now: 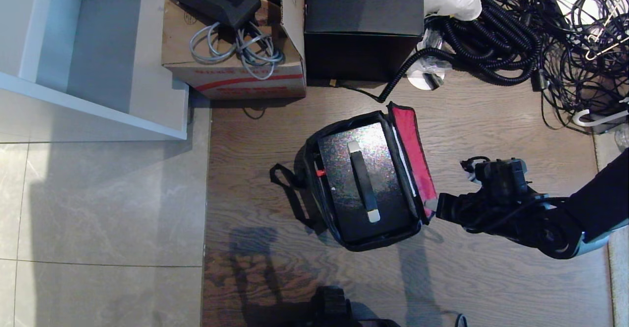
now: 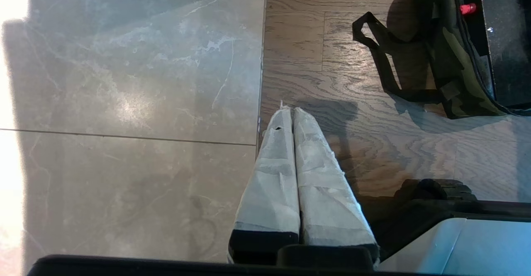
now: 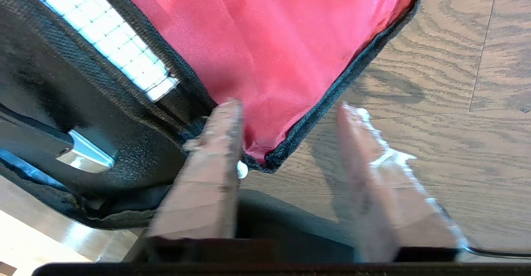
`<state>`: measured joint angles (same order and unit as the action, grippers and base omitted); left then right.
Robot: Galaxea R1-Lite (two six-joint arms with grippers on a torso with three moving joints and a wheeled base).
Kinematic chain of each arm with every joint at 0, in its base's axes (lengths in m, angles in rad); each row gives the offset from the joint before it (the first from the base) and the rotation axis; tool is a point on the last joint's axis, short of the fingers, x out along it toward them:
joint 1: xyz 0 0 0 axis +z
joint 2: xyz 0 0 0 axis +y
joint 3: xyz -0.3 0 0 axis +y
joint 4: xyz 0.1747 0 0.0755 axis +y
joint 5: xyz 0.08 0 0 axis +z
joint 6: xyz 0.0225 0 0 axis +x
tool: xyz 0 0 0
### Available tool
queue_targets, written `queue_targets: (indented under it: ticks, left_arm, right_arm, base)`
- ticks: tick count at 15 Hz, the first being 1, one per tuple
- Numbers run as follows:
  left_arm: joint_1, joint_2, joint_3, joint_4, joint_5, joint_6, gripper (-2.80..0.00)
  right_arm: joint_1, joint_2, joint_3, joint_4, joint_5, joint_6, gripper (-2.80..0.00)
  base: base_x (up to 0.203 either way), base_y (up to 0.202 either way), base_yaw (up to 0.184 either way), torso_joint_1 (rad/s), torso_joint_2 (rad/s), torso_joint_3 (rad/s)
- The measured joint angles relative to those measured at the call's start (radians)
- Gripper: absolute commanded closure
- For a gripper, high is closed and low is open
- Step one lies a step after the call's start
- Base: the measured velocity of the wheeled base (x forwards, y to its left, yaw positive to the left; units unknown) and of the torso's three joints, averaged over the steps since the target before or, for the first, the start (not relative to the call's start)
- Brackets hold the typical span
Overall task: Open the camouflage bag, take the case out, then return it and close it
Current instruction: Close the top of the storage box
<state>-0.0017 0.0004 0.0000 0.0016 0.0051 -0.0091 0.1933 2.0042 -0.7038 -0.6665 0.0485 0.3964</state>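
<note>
The camouflage bag (image 1: 310, 169) sits on the wooden floor with its red-lined lid (image 1: 414, 154) folded back to the right. Inside lies the black speckled case (image 1: 339, 169), its handle (image 1: 363, 179) facing up. My right gripper (image 1: 435, 208) is at the lid's near corner. In the right wrist view the gripper (image 3: 288, 106) has its fingers apart, with that lid corner (image 3: 269, 39) between them and close to one finger (image 3: 211, 159). The case (image 3: 103, 114) shows beside it. My left gripper (image 2: 290, 112) is shut and empty, parked well above the floor, away from the bag (image 2: 452, 60).
A brown cardboard box (image 1: 236, 46) with cables and a black cube box (image 1: 363, 22) stand behind the bag. Coiled black cables (image 1: 491, 37) fill the back right. A white cabinet (image 1: 98, 46) is at the back left. The bag's strap (image 1: 290, 189) trails left.
</note>
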Motion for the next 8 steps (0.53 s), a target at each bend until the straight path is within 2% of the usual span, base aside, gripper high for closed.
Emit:
queue_targets:
  ticks: [7, 8]
  left_arm:
    - [0.000, 0.000, 0.000, -0.001, 0.000, 0.001, 0.00]
    - [0.000, 0.000, 0.000, 0.000, 0.000, 0.000, 0.00]
  right_arm:
    - [0.000, -0.028, -0.001, 0.001, 0.006, -0.006, 0.00]
    - [0.000, -0.049, 0.000, 0.005, 0.011, -0.008, -2.80]
  base:
    - [0.000, 0.000, 0.000, 0.000, 0.00, 0.000]
    - [0.000, 0.000, 0.000, 0.000, 0.00, 0.000]
